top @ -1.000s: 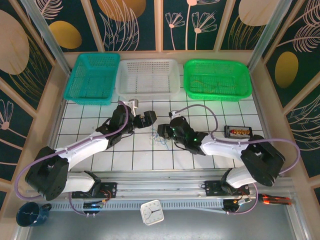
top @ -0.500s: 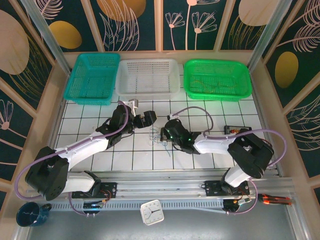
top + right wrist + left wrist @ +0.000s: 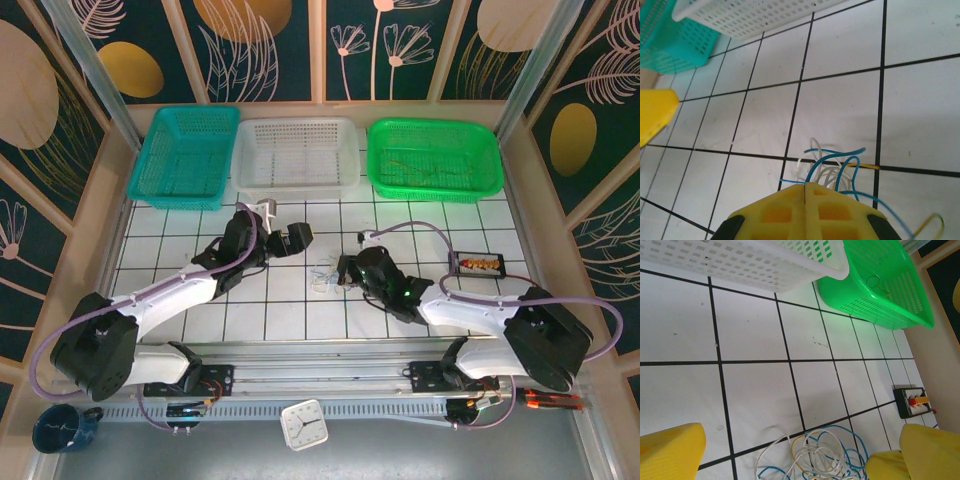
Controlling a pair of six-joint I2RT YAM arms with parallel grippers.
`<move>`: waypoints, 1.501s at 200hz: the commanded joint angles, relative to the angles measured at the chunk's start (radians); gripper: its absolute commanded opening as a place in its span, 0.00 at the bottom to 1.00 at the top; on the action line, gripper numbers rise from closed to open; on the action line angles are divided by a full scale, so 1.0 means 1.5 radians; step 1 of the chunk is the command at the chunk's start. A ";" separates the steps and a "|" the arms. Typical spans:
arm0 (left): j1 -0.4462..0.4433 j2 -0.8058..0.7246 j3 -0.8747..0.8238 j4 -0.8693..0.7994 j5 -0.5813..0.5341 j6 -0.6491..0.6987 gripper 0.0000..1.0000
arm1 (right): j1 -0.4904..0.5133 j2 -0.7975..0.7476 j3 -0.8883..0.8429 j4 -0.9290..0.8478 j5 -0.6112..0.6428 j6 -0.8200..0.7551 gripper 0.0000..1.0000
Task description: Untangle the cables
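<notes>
Rightward, the right gripper (image 3: 347, 270) has drawn back; its yellow fingers (image 3: 835, 210) press together, and the cables (image 3: 322, 278) fan out on the tiled table (image 3: 240, 320) just left of their tips. Whether a strand is pinched is hidden. The left gripper (image 3: 298, 238), jaws spread wide, hangs just behind the shapeless knot, slightly farther off

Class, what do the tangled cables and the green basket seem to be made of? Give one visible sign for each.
The cables: probably wire in smooth plastic insulation; the thin blue, white and yellow strands hold springy loops.
The green basket: moulded plastic, slightly glossy; one even colour, with regular rows of holes in its walls.
</notes>
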 commanded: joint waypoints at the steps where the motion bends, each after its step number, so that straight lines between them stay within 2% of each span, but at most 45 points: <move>1: 0.006 0.005 -0.009 0.015 0.012 0.004 0.99 | -0.024 0.012 0.023 0.039 -0.028 -0.015 0.00; 31: 0.005 0.006 -0.015 0.018 0.013 0.002 0.99 | -0.038 0.067 0.074 0.060 -0.095 -0.048 0.00; 44: 0.005 0.005 -0.018 0.021 0.014 0.001 0.99 | -0.037 0.090 0.106 0.057 -0.129 -0.068 0.10; 64: 0.005 0.006 -0.018 0.025 0.016 0.000 0.99 | -0.037 0.102 0.130 0.051 -0.129 -0.078 0.25; 79: 0.005 0.010 -0.016 0.027 0.018 -0.002 0.99 | -0.039 0.095 0.136 0.041 -0.129 -0.082 0.31; 143: 0.005 0.012 -0.015 0.032 0.027 -0.002 0.99 | -0.047 -0.008 0.058 -0.033 -0.075 -0.036 0.35; 201: 0.005 0.013 -0.013 0.043 0.045 -0.010 0.99 | 0.016 -0.082 -0.030 -0.107 -0.023 0.030 0.39; 211: 0.005 0.013 -0.014 0.043 0.047 -0.010 0.99 | 0.027 -0.082 -0.037 -0.108 -0.021 0.038 0.39; 233: 0.005 0.015 -0.015 0.044 0.049 -0.012 0.99 | 0.055 -0.064 -0.039 -0.111 -0.005 0.050 0.47; 300: 0.005 0.018 -0.019 0.051 0.054 -0.018 0.99 | 0.088 0.045 0.004 -0.121 0.047 0.056 0.43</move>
